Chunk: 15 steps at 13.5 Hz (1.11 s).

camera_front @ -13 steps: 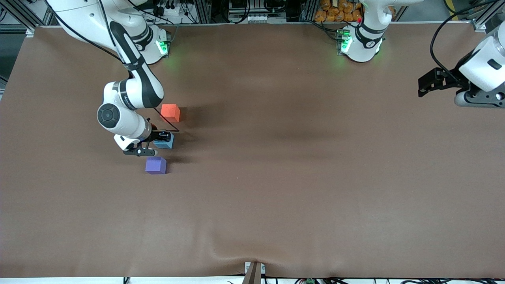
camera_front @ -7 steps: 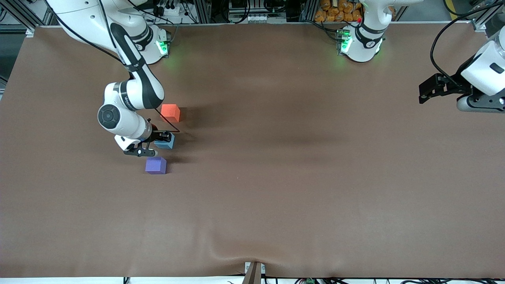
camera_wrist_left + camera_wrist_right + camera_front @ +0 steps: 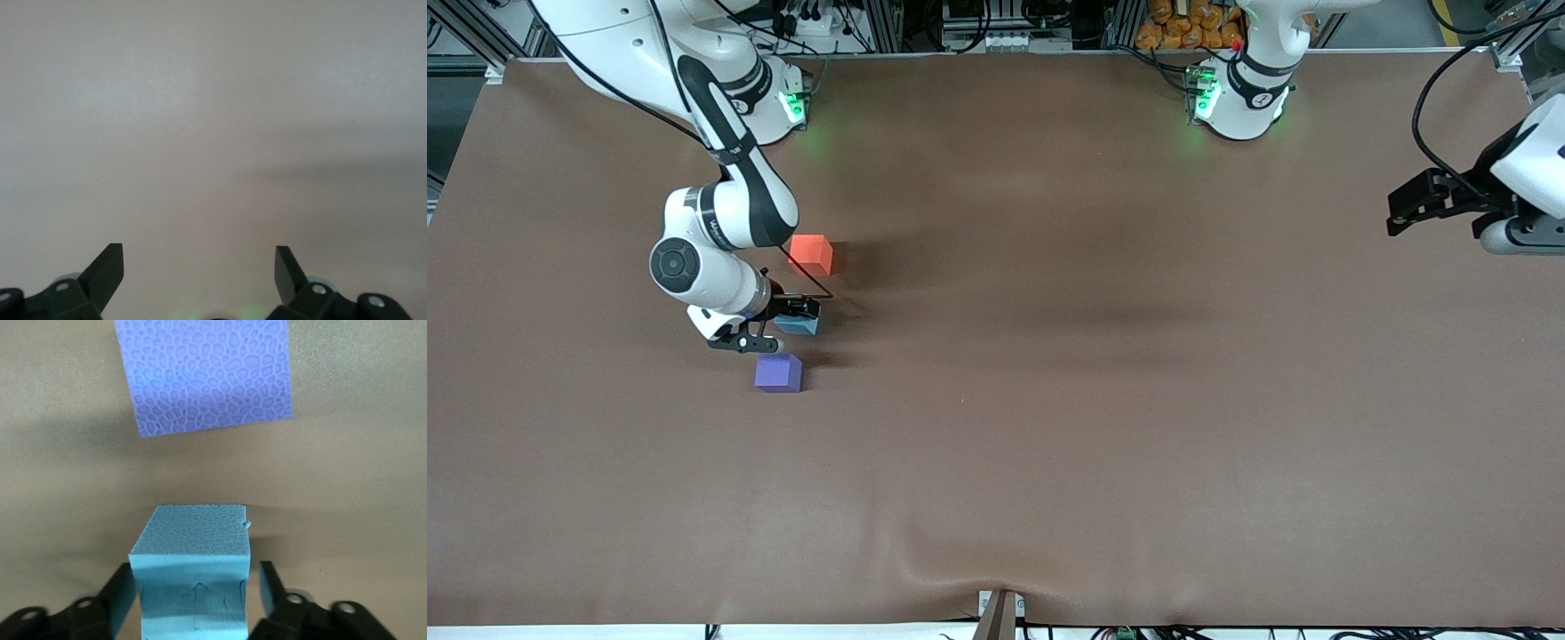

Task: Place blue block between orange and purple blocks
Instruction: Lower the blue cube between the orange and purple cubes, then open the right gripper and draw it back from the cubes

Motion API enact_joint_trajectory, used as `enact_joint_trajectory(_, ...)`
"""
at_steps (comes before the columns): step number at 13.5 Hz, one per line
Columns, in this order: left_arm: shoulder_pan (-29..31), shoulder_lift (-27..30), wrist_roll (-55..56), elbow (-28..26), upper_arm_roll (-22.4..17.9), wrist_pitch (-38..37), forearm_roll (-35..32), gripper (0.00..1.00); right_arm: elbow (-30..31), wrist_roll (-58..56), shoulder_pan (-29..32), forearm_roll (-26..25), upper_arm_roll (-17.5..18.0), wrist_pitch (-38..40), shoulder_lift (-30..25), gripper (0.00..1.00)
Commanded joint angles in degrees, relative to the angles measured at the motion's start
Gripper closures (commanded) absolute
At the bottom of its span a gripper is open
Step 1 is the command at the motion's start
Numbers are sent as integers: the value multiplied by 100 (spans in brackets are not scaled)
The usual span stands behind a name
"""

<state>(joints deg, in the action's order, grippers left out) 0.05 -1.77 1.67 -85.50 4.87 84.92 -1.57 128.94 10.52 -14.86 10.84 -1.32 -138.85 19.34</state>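
Note:
The blue block [image 3: 800,326] sits on the brown table between the orange block [image 3: 811,253], farther from the front camera, and the purple block [image 3: 778,372], nearer to it. My right gripper [image 3: 778,326] is low over the table with a finger on each side of the blue block [image 3: 190,580]. A thin gap shows between one finger [image 3: 270,587] and the block, so it is open. The purple block [image 3: 207,373] lies just ahead in the right wrist view. My left gripper [image 3: 1400,213] is open and empty, up in the air at the left arm's end of the table.
The left wrist view shows only the bare brown table cover [image 3: 213,120] between the open left gripper's [image 3: 200,267] fingers. A small bracket [image 3: 1000,613] sticks up at the table edge nearest the front camera.
The left arm has drawn back toward its end of the table. The right gripper has shifted very slightly around the blue block, which stays between the orange and purple blocks.

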Motion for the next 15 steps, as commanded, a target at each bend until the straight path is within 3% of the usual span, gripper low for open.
enact_joint_trajectory(1, 57, 45, -27, 24, 23, -11, 43, 0, -140, -94, 35, 103, 27, 330, -88, 0)
enact_joint_trajectory(3, 39, 45, -18, 33, 32, -2, 52, 0, -867, -76, 96, 103, 9, 1486, -132, 0)
enact_joint_trajectory(6, 13, 80, -9, 16, 85, -55, 131, 0, -2588, -76, 220, 94, 1, 3552, -62, 0)
enact_joint_trajectory(10, -5, 80, 158, 7, 85, -46, 131, 0, -3909, -155, 316, -81, -8, 4137, -53, 0)
enact_joint_trajectory(12, -22, 98, 166, 7, 128, -55, 140, 0, -4752, -173, 728, -380, 44, 4908, -27, 0)
enact_joint_trajectory(15, 4, 106, 193, 7, 260, -143, 140, 0, -5290, -155, 765, -416, 44, 5490, -123, 0)
